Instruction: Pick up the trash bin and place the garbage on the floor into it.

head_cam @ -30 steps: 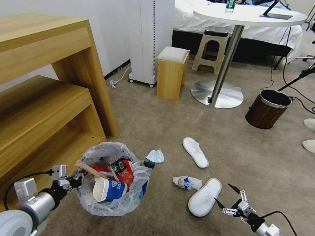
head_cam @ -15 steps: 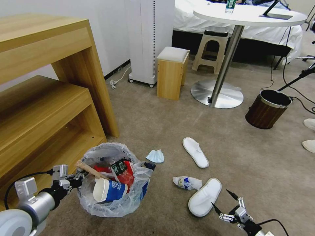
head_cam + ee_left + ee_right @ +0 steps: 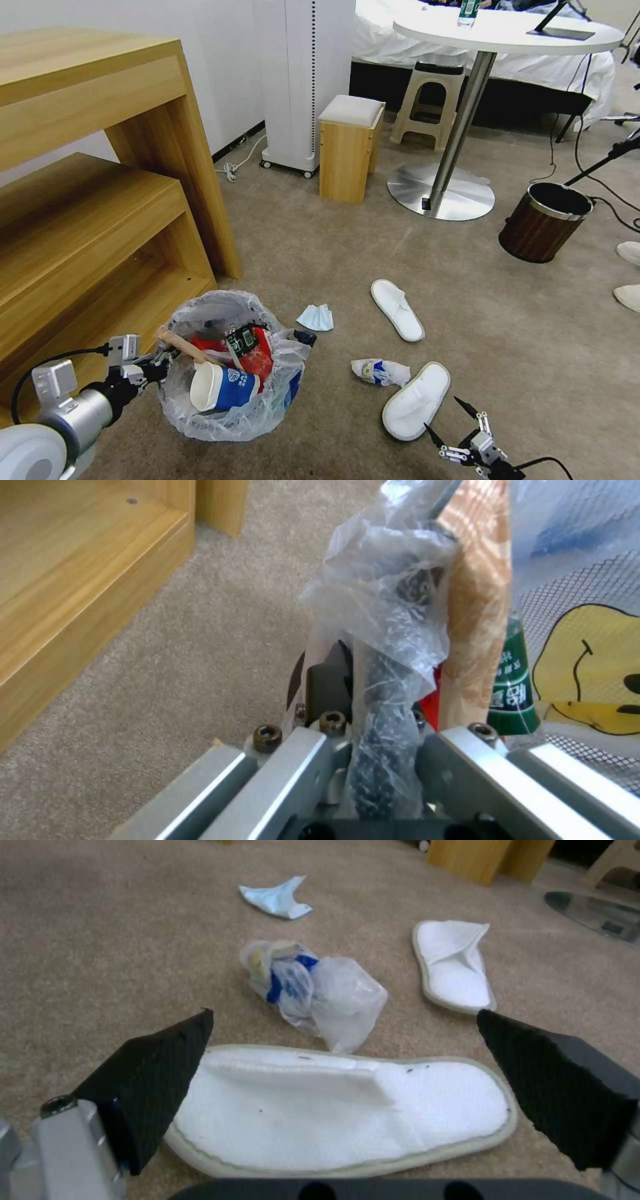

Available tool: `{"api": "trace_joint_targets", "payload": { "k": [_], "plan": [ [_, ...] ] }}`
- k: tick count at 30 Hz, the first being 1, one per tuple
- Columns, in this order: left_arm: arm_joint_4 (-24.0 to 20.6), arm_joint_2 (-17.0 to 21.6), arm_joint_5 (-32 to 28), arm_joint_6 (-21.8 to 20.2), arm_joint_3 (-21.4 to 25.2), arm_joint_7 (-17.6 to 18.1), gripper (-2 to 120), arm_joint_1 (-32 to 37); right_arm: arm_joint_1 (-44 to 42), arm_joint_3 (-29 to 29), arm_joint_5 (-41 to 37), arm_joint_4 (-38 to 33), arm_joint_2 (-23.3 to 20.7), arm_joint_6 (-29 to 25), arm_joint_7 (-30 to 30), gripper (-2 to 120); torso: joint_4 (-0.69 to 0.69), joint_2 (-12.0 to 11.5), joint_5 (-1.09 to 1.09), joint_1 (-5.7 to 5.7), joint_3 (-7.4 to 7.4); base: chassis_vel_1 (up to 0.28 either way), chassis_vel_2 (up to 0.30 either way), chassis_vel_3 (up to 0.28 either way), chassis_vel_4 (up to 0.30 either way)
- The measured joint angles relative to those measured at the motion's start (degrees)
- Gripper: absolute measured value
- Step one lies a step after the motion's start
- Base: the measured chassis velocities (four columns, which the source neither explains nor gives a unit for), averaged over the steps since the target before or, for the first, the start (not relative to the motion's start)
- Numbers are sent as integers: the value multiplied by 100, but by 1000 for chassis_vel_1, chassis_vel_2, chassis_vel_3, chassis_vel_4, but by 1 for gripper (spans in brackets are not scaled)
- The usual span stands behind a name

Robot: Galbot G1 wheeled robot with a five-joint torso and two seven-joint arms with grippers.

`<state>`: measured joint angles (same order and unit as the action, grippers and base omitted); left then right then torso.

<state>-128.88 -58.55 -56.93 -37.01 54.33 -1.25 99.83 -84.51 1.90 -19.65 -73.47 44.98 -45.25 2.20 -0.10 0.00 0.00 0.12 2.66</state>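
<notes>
The trash bin (image 3: pixel 227 373), lined with crinkly clear plastic, is low over the beige floor (image 3: pixel 320 253) beside the wooden shelf. It holds red wrappers, a blue-white cup and a crumpled brown wrapper. My left gripper (image 3: pixel 160 365) is shut on its plastic-covered rim (image 3: pixel 383 720). Garbage lies to the bin's right: a light-blue mask (image 3: pixel 315 317), a crumpled wrapper (image 3: pixel 379 371) and two white slippers (image 3: pixel 397 309) (image 3: pixel 415 401). My right gripper (image 3: pixel 451 423) hangs open just short of the nearer slipper (image 3: pixel 347 1105), with the wrapper (image 3: pixel 313 990) beyond it.
A wooden shelf unit (image 3: pixel 87 200) stands at the left. A wood-brown metal-rimmed bin (image 3: pixel 543 223), a round table's steel base (image 3: pixel 440 190) and a wooden stool (image 3: pixel 350 150) stand farther off. White shoes (image 3: pixel 630 273) show at the right edge.
My right gripper has drawn back toward me, still open, lower in the head view. The left gripper and the bin have stayed put.
</notes>
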Motion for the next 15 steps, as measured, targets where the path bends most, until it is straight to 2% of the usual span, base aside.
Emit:
{"api": "trace_joint_targets", "payload": {
  "k": [15],
  "plan": [
    [73, 139, -120, 4, 2, 16, 0, -55, 196, -308, 124, 235, 199, 5, -20, 100, 0, 0, 0, 0, 0, 0, 0, 0, 0]
  ]
}}
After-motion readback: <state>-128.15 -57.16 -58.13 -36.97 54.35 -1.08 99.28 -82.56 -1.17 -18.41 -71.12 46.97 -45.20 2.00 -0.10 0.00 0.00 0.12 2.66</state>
